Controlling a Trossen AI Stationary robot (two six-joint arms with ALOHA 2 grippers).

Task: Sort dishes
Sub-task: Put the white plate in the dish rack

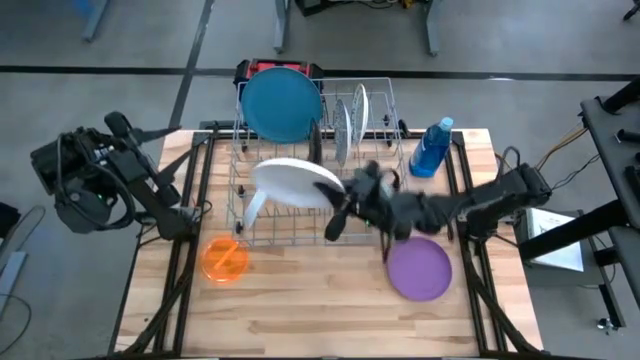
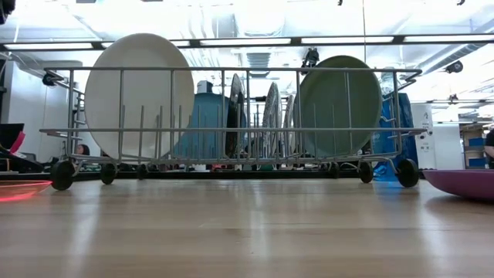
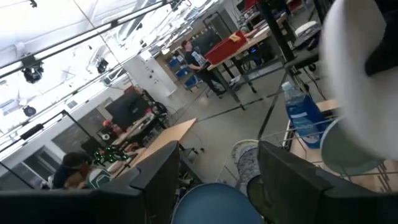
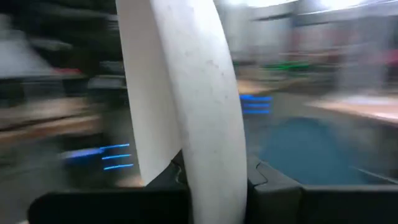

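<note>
On the near part of the wooden counter (image 1: 320,310), a purple plate (image 1: 419,268) lies flat at the right and a small orange plate (image 1: 224,258) lies flat at the left, both just in front of the wire rack (image 1: 300,235). The right tool (image 1: 335,195) reaches in over the rack from the right side, its fingers pinched narrow on the rim of a white plate (image 1: 290,182); the right wrist view shows that rim gripped edge-on between the two dark fingers (image 4: 273,180). The white plate hangs tilted above the rack's front left part, and whether it touches the wires cannot be told. A second pale plate (image 1: 255,207) leans in the rack just below it. Deeper in the rack, a black-and-white patterned plate (image 1: 343,128) and a pale plate (image 1: 361,108) stand upright on edge in the slots. A large blue plate (image 1: 281,104) stands at the rack's far left end. A blue bottle (image 1: 432,148) stands on the counter just beside the rack's far right corner. The left tool (image 3: 214,177) is held off the counter's left edge, well apart from the dishes, with its fingers half open and holding nothing. Beyond the counter, the left wrist view shows a workshop with desks and a person (image 3: 193,59) standing at a far bench.
</note>
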